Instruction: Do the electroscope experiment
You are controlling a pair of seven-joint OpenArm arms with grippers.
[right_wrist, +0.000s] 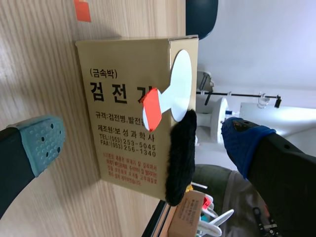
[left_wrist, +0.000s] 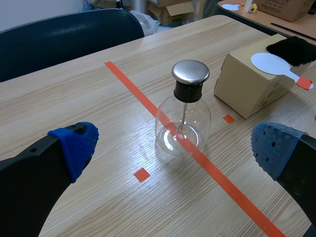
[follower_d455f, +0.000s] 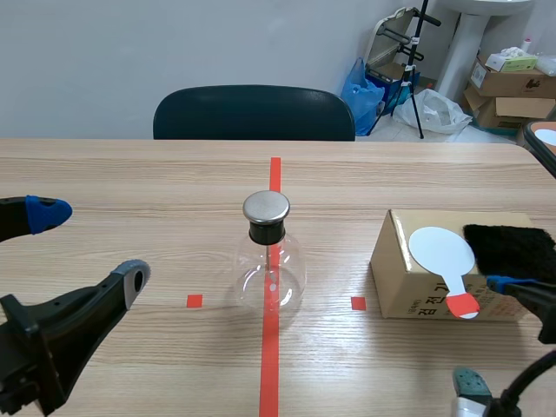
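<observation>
Table [follower_d455f: 130,174], light wood, with a red tape line down the middle.

Glass flask [follower_d455f: 270,274] stands upright on that line at mid-table. It is clear and round-bodied, with a black neck and a flat metal cap [follower_d455f: 266,207]. A thin rod hangs from the cap into the bulb. Nothing touches the flask.

Left gripper [follower_d455f: 89,246] is held well above the table at the left side, well apart from the flask. Jaws are wide, nothing between them. From its own camera the flask stands ahead of it, in line with the gap between the blue pads [left_wrist: 79,143].

Cardboard box [follower_d455f: 400,261] sits to the right of the flask. On its top lies a white round paddle [follower_d455f: 443,252] with a red handle tip hanging over the near edge. A black furry cloth [follower_d455f: 508,250] lies just beside the paddle, also on the box top.

Right gripper [follower_d455f: 485,332] is turned on its side at the near face of the box. Jaws are wide and empty, one finger low by the table and one up near the cloth. Cannot tell whether it touches.

Dark chair [follower_d455f: 252,113] stands behind the far table edge.
</observation>
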